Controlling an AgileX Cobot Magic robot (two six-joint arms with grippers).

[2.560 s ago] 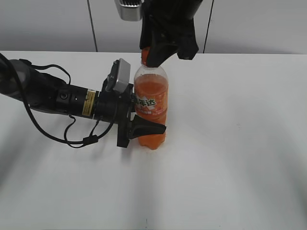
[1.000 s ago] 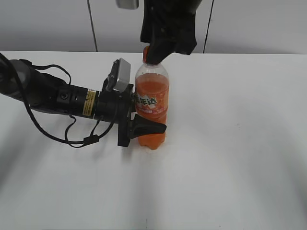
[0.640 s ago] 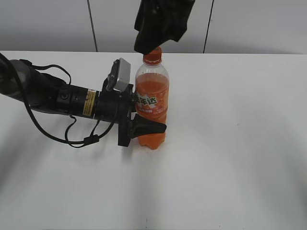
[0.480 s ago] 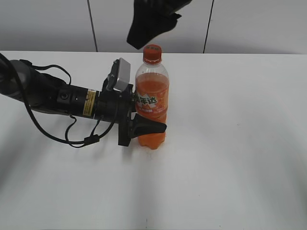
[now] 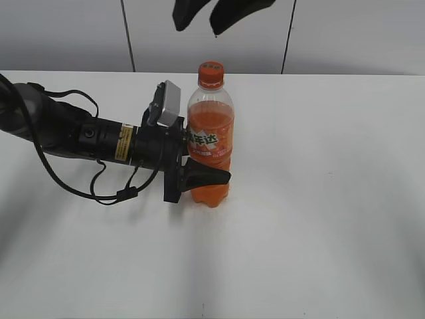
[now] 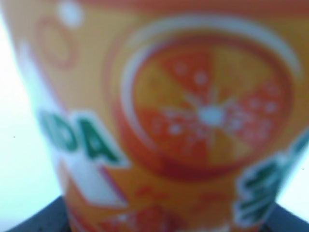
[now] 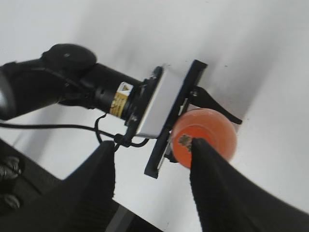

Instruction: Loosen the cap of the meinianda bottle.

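The meinianda bottle [image 5: 210,143] stands upright on the white table, full of orange drink. Its orange cap [image 5: 210,74] sits on the neck, with nothing touching it. My left gripper [image 5: 199,174] comes in level from the left and is shut on the bottle's lower body. The left wrist view is filled by the blurred orange-and-green label [image 6: 183,121]. My right gripper [image 5: 199,20] is open and empty, raised above and to the left of the cap at the frame's top. In the right wrist view the bottle [image 7: 205,137] is seen from above, its cap at the tip of the right-hand finger.
The white table [image 5: 319,199] spreads out round the bottle. A grey panelled wall [image 5: 345,33] runs behind its far edge. My left arm and its cables [image 5: 73,133] lie across the table's left side.
My right gripper was shut round the cap, then let go, opened and rose up and to the left. The bottle and my left gripper have stayed in place.
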